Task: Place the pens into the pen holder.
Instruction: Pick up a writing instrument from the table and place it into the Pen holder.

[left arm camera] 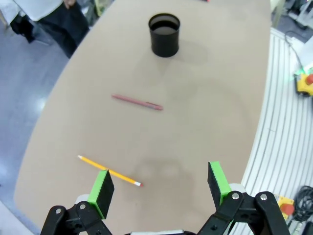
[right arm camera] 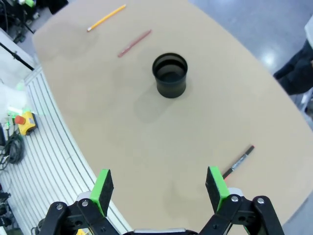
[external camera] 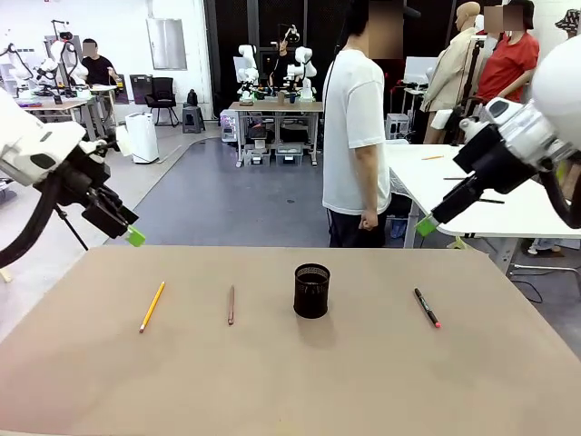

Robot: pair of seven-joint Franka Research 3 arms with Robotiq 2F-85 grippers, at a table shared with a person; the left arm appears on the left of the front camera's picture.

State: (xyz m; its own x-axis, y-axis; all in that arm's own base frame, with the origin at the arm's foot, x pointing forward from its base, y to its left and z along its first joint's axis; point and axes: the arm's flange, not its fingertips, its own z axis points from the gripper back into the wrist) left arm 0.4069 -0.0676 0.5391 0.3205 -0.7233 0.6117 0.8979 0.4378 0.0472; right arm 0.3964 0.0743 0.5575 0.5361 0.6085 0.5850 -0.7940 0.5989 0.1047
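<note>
While left claw (left arm camera: 159, 185) and right claw (right arm camera: 159, 188) hang spread, empty, nothing is done: yellow pencil (left arm camera: 110, 171), brown pencil (left arm camera: 137, 102), marker (right arm camera: 238, 161) lie before them, outside the pen holder (left arm camera: 164, 35).

Black marker (left arm camera: 205, 0) mostly beyond top edge of left wrist view

Table (external camera: 272, 381) matt, smooth tan board; pen holder (external camera: 311, 291) black metal mesh, dull.

free: table (external camera: 508, 381) open both sides | obstacle: pen holder (external camera: 311, 291) mid-table | person (external camera: 357, 136) seemingly beyond far edge
</note>
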